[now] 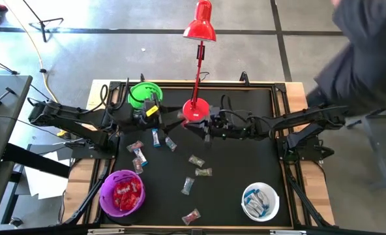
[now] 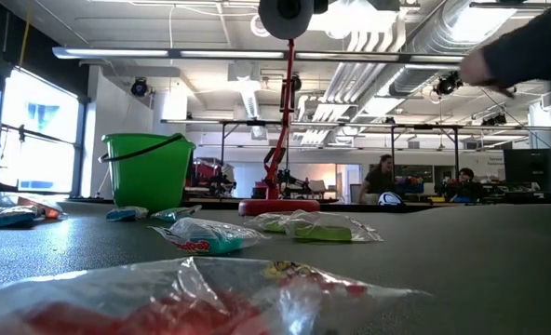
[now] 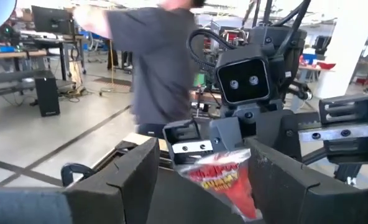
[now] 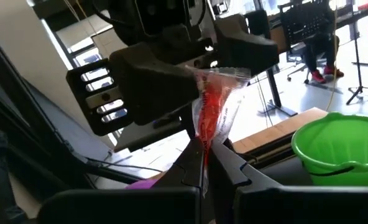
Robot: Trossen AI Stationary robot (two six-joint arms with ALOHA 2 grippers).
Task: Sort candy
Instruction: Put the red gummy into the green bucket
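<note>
A red-wrapped candy [image 4: 212, 115] hangs in the air between my two grippers, which meet over the table's far middle, beside the red lamp's base [image 1: 195, 109]. My right gripper [image 4: 206, 163] [image 1: 203, 128] is shut on it. My left gripper [image 3: 209, 177] [image 1: 175, 123] is open, with its fingers on either side of the candy's other end [image 3: 224, 177]. Several more wrapped candies [image 1: 196, 160] lie loose on the black mat. The purple bowl [image 1: 104, 189] holds red ones, the white bowl [image 1: 247, 193] holds blue-and-white ones, and the green bowl [image 1: 144, 94] stands at the far left. My right gripper pinches the red candy between its two fingers by one end of the wrapper [image 4: 204, 146]. The candy is lifted clear of the table and sticks out past the fingertips toward my left gripper.
The red desk lamp [image 1: 200, 23] rises over the handover spot, its stem [image 2: 287, 112] upright at the far edge. A person in dark clothes [image 1: 366, 52] stands by the table's far right corner. Loose candies [image 2: 210, 237] litter the mat's centre.
</note>
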